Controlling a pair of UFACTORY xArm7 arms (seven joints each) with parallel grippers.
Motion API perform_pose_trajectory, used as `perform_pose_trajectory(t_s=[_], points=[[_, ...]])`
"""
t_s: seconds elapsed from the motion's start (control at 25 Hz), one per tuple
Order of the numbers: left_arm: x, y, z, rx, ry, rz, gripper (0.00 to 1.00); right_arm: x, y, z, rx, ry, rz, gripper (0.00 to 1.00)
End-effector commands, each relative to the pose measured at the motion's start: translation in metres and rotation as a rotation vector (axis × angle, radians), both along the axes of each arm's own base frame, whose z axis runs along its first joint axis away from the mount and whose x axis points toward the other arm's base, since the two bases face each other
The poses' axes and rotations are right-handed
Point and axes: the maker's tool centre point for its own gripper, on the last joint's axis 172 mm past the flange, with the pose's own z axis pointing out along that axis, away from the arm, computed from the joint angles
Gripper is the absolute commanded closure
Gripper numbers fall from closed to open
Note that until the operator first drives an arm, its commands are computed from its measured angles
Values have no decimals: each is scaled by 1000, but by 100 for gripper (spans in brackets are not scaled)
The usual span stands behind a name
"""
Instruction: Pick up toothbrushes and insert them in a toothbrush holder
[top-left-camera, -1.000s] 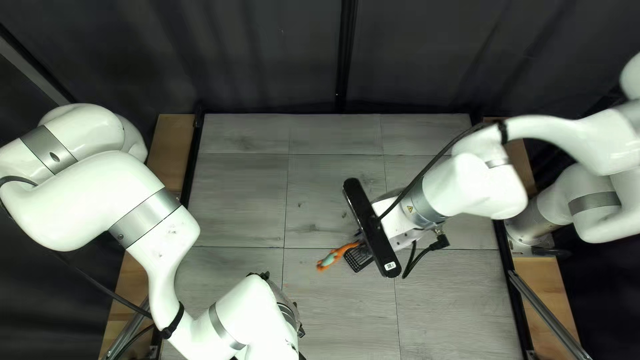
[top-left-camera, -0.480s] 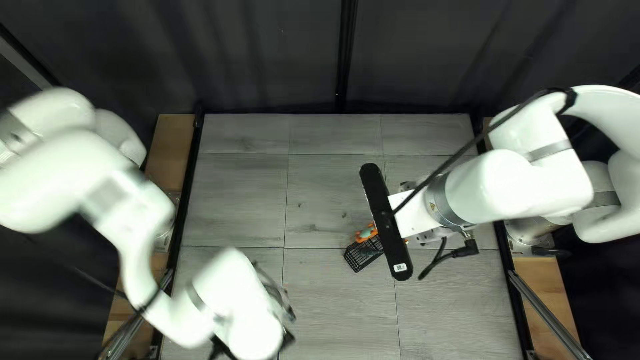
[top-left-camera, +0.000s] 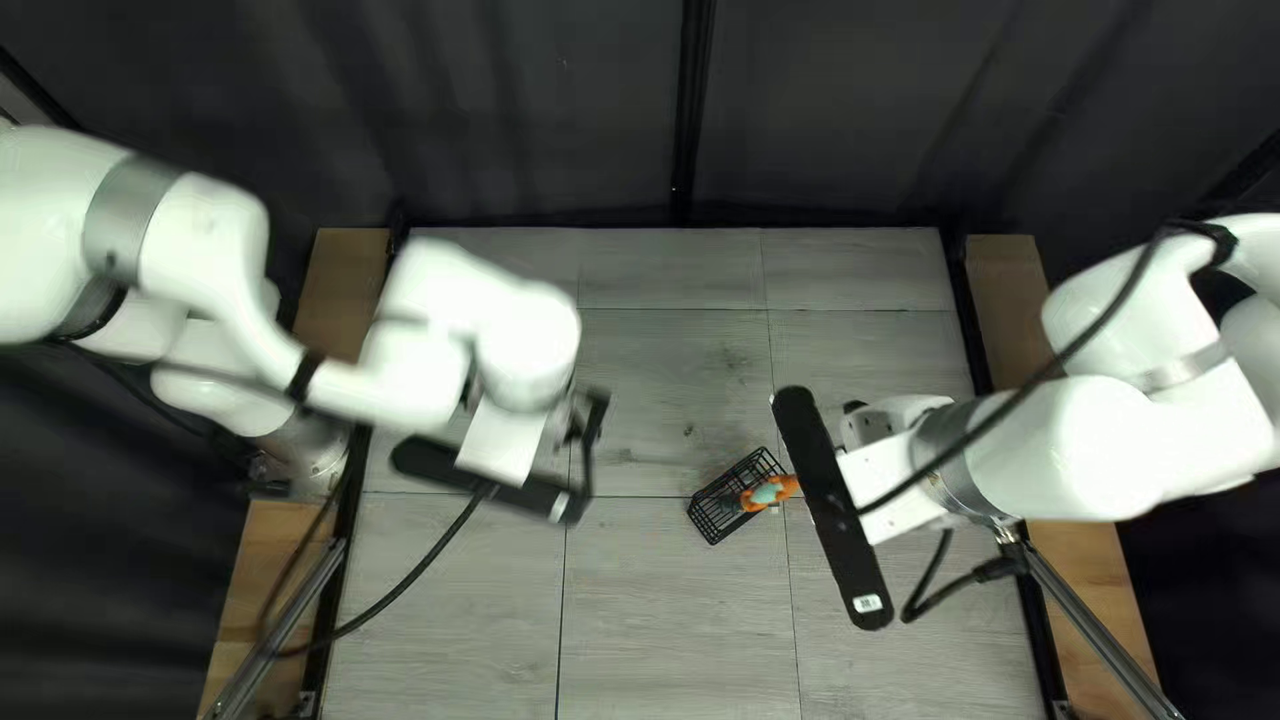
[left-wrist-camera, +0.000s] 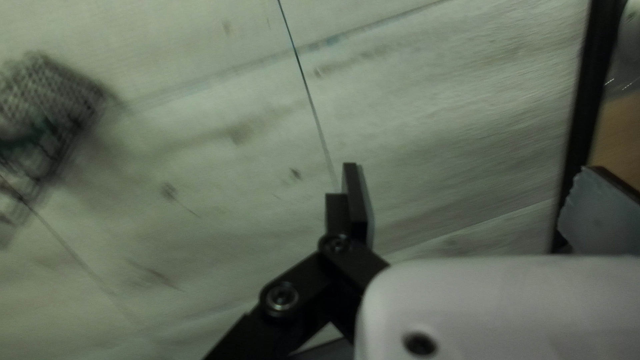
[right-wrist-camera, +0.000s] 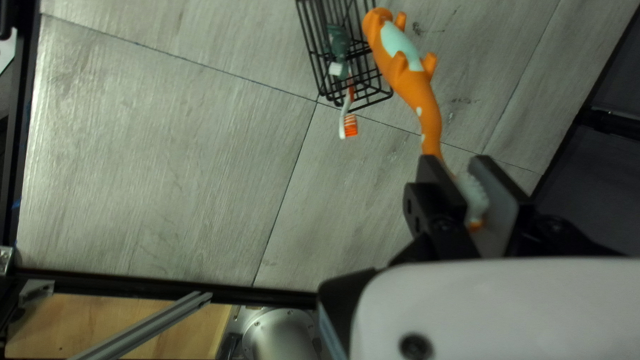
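Note:
My left gripper (top-left-camera: 588,430), blurred, is over the table's left half; in its wrist view the left gripper (left-wrist-camera: 477,207) has widely parted fingers with nothing between. Partly hidden by its camera bar, my right gripper (top-left-camera: 883,491) is right of the black wire holder (top-left-camera: 714,518). The right gripper (right-wrist-camera: 475,193) pinches the bristle end of an orange animal-shaped toothbrush (right-wrist-camera: 408,79); its thick handle end lies beside the holder (right-wrist-camera: 312,41) in that view. Inside the holder are a green piece (right-wrist-camera: 339,43) and a toothbrush whose orange-and-white head (right-wrist-camera: 350,125) pokes out.
Grey wood-look boards (top-left-camera: 680,627) form the tabletop, bordered by black rails (top-left-camera: 354,534). A cable (top-left-camera: 400,587) from my left arm hangs over the left side. A metal bar (top-left-camera: 278,634) stands by the left edge.
My left arm has swung from the near edge toward the far left part of the table. My right arm has drawn rightward with the orange toothbrush, uncovering the wire holder.

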Motion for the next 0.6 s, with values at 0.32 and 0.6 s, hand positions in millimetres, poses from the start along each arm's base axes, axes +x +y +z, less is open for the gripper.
perform_pose_trajectory(t_s=[0.32, 0.6], points=[[-8, -8, 10, 160, -95, 265, 0, 33, 15, -16, -19, 62, 160, 98], [-15, -13, 26, 316, -218, 659, 0, 22, 6, -12, -128, 140, 98, 98]])
